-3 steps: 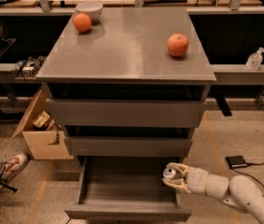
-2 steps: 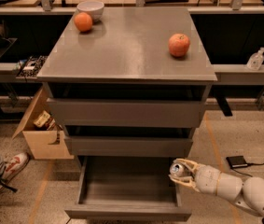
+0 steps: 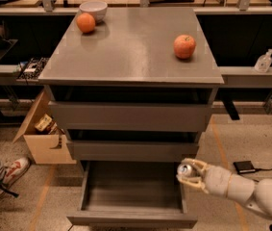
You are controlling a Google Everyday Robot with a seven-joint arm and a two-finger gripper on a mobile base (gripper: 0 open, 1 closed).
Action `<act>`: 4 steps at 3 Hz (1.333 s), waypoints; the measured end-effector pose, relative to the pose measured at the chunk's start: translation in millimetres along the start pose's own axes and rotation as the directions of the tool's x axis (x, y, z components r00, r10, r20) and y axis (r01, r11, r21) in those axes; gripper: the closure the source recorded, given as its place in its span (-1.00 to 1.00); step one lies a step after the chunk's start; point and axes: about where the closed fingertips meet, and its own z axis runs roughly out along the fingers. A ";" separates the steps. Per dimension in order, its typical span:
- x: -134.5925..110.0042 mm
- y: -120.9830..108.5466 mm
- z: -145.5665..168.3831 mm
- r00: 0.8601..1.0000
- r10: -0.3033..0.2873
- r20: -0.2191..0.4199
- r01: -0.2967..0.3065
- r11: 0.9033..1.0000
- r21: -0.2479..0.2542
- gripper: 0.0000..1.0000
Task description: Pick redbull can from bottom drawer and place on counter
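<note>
My end effector (image 3: 190,173) is at lower right, its fingers pinching the redbull can (image 3: 184,169), which hangs over the right wall of the open bottom drawer (image 3: 130,219). The desk (image 3: 130,57) sits well above, so I judge a long lift remains. Its right edge overhangs the arm; rising straight up could knock the can against that edge or the middle drawer (image 3: 133,149) front. The apple (image 3: 184,46) lies near the desk's right side and could be sent rolling if I set down close to it. The orange (image 3: 85,22) and bowl (image 3: 93,8) at far left pose little risk. The fingers seem to grip near the can's top, so it may slip.
</note>
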 end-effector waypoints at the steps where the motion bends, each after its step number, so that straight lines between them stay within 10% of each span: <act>1: -42.0 -20.3 -16.1 0.998 0.033 0.057 -0.033 0.999 -0.003 1.00; 3: -136.3 -67.8 -41.9 0.984 0.034 0.175 -0.037 0.999 0.011 1.00; 4: -139.6 -69.1 -38.5 0.983 0.039 0.181 -0.040 0.999 0.005 1.00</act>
